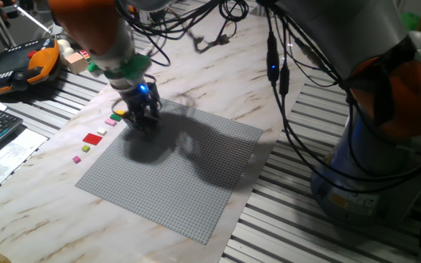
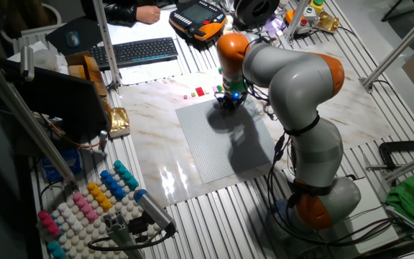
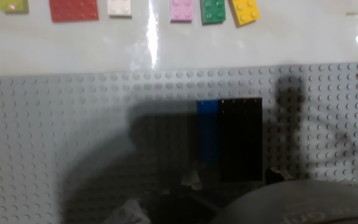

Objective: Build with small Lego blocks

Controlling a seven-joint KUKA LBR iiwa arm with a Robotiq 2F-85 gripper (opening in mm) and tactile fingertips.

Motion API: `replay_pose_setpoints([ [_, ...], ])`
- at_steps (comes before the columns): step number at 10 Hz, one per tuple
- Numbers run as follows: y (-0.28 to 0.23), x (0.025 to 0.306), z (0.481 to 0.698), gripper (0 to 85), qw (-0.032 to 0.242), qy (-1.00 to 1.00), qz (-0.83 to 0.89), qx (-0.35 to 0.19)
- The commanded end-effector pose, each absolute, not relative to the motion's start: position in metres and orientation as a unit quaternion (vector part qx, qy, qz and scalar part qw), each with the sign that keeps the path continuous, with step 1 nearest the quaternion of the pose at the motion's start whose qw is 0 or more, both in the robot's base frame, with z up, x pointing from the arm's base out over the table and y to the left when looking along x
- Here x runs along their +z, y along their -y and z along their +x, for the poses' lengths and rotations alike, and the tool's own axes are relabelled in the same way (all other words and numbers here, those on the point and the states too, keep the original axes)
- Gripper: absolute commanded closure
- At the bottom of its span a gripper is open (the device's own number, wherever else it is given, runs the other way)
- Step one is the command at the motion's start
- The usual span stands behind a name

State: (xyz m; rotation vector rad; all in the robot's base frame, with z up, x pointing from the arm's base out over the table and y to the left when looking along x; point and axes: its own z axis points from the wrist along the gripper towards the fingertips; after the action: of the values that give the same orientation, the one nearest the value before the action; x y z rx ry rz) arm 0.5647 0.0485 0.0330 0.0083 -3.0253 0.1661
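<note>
Gripper (image 1: pixel 143 117) hangs low over the baseplate (image 1: pixel 188 190); whether its jaws are open is unclear; blue block (image 3: pixel 208 134) shadowed.

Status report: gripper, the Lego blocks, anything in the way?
Gripper low over baseplate, jaw state unclear. Blue block and black block side by side on it. Seven loose blocks on table beyond. No obstruction seen.

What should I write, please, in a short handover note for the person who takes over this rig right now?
Gripper: low over the grey baseplate, near its edge; open or shut cannot be told.
On the baseplate: a blue brick and a black brick, side by side and touching.
Loose in a row on the table beside the plate: pink, lime, red, white, pink, green and yellow bricks.
Done: two bricks placed. Left: seven loose ones.
</note>
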Motion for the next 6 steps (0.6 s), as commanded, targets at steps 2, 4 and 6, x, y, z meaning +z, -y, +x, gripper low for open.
replay_pose_setpoints([
  [2, -0.0422, 0.0291, 0.5647, 28.7, 0.056, 0.997, 0.016, 0.049],
  [4, -0.0426, 0.0282, 0.5636, 29.7, 0.057, 0.997, 0.016, 0.046],
  [6, -0.0438, 0.0277, 0.564, 31.0, 0.056, 0.997, 0.015, 0.044],
])
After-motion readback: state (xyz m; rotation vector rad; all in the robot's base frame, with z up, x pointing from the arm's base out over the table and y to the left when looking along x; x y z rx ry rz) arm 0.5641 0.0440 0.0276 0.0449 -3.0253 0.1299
